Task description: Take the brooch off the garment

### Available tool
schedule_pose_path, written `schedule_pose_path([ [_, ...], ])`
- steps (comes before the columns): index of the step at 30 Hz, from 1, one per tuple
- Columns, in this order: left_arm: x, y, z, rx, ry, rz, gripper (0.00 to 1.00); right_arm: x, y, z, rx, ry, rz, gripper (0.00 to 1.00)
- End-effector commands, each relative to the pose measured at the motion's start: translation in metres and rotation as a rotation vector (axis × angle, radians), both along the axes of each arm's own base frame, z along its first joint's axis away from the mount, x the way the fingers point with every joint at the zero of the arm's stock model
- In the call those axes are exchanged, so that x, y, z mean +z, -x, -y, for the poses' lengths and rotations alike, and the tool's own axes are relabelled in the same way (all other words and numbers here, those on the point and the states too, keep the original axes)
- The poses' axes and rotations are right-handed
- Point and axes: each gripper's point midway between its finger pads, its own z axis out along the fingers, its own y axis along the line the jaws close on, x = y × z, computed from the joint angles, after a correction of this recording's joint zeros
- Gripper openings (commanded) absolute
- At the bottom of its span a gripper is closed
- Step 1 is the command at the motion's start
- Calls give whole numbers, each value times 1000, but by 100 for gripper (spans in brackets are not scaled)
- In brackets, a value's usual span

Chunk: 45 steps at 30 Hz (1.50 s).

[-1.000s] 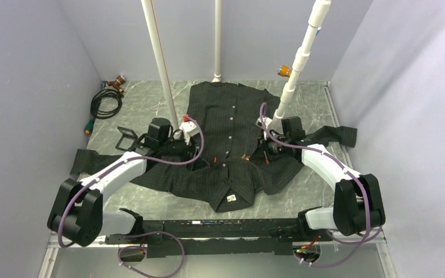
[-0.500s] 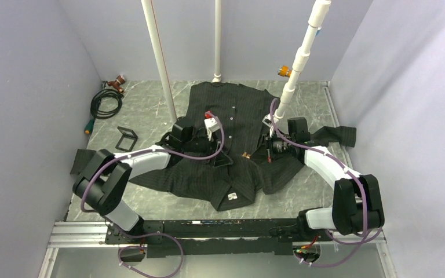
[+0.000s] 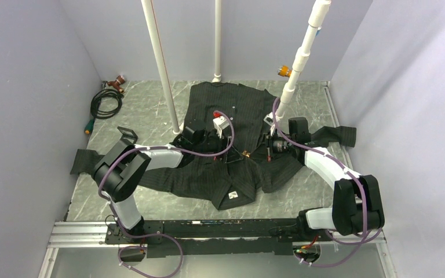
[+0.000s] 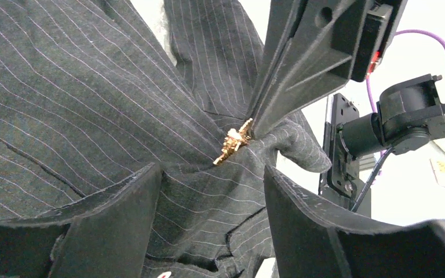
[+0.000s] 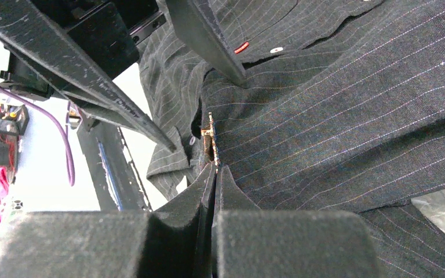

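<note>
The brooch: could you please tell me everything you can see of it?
The brooch is a tiny, irregular, gold-glinting, metal-looking pin, still fastened to the garment on a raised fold of pinstriped cloth. It sits tilted. The right gripper, shut, pinches its end; the left gripper is open, just short of it, not touching.

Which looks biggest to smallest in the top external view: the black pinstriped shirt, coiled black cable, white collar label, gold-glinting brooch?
1. black pinstriped shirt, by far the largest
2. coiled black cable at the far left
3. white collar label
4. tiny gold-glinting brooch, barely a speck
</note>
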Motion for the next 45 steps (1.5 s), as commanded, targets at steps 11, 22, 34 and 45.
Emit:
schedule_pose_path([
  [11, 12, 5, 11, -44, 74, 46, 48, 17, -3, 0, 13, -22, 105, 0],
  [22, 30, 33, 5, -208, 143, 230, 38, 21, 10, -2, 125, -46, 178, 0],
  [34, -4, 38, 8, -216, 25, 270, 9, 28, 6, -4, 111, -77, 216, 0],
  [45, -8, 51, 9, -280, 12, 289, 15, 24, 5, -9, 150, -101, 269, 0],
])
